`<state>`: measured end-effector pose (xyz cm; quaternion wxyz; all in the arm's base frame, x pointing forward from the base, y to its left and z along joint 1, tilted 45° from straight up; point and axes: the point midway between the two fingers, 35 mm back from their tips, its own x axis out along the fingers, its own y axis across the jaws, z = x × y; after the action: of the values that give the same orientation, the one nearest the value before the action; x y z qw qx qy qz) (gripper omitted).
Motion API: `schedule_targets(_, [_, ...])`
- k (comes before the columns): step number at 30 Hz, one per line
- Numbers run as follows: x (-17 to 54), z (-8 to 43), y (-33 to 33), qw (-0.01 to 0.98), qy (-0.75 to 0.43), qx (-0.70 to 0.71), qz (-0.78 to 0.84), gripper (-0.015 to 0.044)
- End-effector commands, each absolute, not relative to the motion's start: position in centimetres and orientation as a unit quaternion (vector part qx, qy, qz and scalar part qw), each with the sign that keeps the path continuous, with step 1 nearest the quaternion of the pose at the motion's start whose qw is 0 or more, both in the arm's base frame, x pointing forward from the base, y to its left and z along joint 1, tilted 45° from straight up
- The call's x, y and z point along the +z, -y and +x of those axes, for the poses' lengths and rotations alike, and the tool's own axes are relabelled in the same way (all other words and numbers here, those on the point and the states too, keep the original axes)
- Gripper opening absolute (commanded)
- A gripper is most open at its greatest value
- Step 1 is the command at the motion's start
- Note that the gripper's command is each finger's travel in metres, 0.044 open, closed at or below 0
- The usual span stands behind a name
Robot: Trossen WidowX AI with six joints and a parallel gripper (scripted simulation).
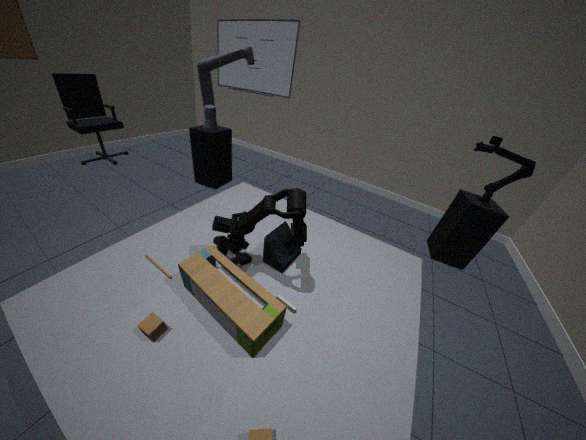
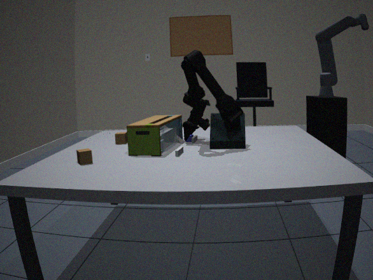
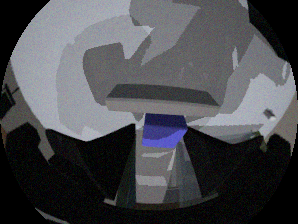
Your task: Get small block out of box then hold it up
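I am the dark arm mounted near the far edge of the white table (image 2: 270, 165), bent over and reaching down beside the long wooden-topped box (image 1: 227, 295). My gripper (image 2: 191, 135) is lowered almost to the table surface, just off the box's end that lies nearest my base.

The small blue block (image 3: 162, 129) is out of the box and lying on the table. In the wrist view it sits at the centre, right at the mouth of my jaws, between the two dark fingers that frame it on either side. The block looks slightly tilted there. From the exterior view the blue block (image 2: 190, 138) shows directly under my fingertips, beside the box's clear front.

My jaws are spread moderately wide and are not clamped on anything; the block lies in the gap, and I cannot tell whether either finger touches it.

A thin white stick (image 1: 286, 303) lies on the table alongside the box, near its green end. A thin wooden stick (image 1: 158, 266) lies on the other side of the box. A small wooden cube (image 1: 152, 326) sits apart from the box towards the table's near left corner in the top view, and another shows at the near edge (image 1: 261, 434).
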<state>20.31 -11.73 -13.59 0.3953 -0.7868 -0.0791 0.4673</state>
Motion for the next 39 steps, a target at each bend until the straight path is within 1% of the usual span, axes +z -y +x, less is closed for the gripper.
schedule_targets(1, [-13.7,20.3,11.5,0.398,0.08,0.466,-0.786,0.0206])
schedule_targets(5, [-13.7,20.3,11.5,0.398,0.08,0.466,-0.786,0.0101])
schedule_targets(8, [-13.7,20.3,11.5,0.398,0.08,0.466,-0.786,0.0081])
schedule_targets(11, [-13.2,20.3,12.1,0.397,0.079,0.467,-0.786,0.0002])
schedule_targets(21, [-9.6,19.3,15.7,0.395,0.078,0.468,-0.787,0.0])
schedule_targets(26, [-9.0,19.2,16.1,0.398,0.073,0.469,-0.785,0.0])
schedule_targets(39, [-3.7,18.8,20.0,0.461,-0.036,0.478,-0.747,0.0])
